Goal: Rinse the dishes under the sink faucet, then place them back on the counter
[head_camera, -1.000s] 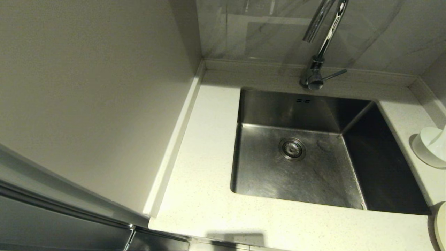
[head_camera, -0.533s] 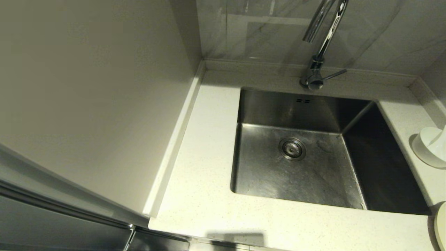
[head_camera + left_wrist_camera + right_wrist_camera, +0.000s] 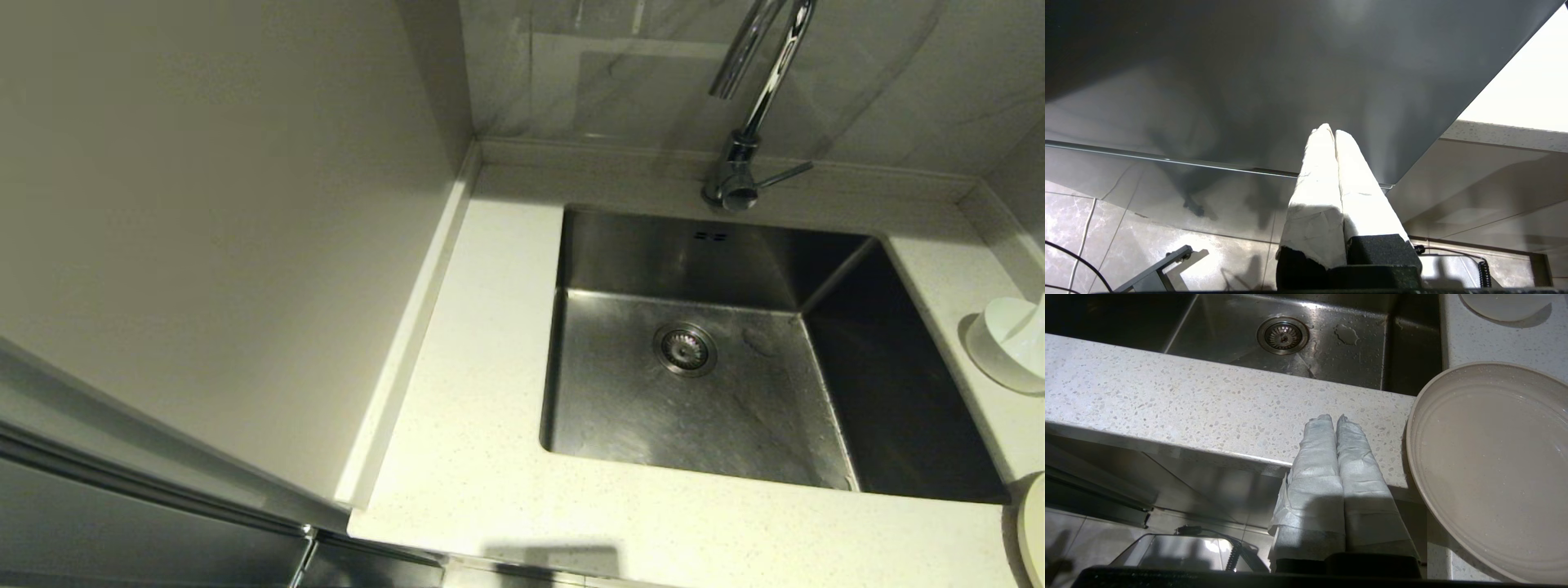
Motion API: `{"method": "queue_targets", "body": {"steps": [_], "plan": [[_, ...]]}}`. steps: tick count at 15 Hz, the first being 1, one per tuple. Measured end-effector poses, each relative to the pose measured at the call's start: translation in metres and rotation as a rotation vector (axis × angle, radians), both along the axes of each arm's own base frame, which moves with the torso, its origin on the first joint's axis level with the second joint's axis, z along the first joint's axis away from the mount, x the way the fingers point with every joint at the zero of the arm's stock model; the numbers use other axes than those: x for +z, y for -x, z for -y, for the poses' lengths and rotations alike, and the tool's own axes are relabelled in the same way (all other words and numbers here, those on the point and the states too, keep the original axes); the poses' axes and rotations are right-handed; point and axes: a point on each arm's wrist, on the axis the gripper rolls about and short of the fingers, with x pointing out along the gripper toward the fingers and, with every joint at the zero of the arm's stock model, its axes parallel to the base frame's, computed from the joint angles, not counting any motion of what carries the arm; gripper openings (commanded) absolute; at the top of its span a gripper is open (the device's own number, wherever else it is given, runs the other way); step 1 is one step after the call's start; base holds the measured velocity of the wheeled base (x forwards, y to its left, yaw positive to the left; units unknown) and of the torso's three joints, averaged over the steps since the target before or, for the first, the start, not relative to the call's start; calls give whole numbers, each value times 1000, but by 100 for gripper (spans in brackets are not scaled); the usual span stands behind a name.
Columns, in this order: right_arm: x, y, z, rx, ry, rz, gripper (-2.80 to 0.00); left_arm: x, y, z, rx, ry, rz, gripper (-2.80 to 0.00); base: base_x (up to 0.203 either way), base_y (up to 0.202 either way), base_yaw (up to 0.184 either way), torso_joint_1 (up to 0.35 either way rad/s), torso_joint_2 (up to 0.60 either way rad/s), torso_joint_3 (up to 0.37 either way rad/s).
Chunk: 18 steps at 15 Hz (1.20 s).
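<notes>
Head view: sink (image 3: 694,392) bare | bowl (image 3: 1008,343), plate (image 3: 1035,531) on counter (image 3: 465,457)

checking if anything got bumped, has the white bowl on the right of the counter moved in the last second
No. In the head view the white bowl sits at the same spot on the counter, right of the sink rim, as in the earlier pictures.

In the head view the top of the faucet (image 3: 755,90) is running out past the upper edge, so its arch is not showing. At the right edge the bowl (image 3: 1008,343) is being cut off, and the plate (image 3: 1035,531) is showing only a sliver in the near right corner. In the right wrist view the plate's (image 3: 1490,465) right side is being cropped, and the bowl (image 3: 1502,306) is appearing only as a lower rim.
</notes>
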Motion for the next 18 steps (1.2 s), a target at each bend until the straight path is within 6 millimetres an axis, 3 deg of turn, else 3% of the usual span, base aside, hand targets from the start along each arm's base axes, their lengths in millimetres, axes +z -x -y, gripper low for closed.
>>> {"method": "queue_targets", "body": {"steps": [18], "plan": [[0,0,0,0,0,0,-280,0,0,0,-1,-1,0,-280,0,0,0,0,0,0]]}}
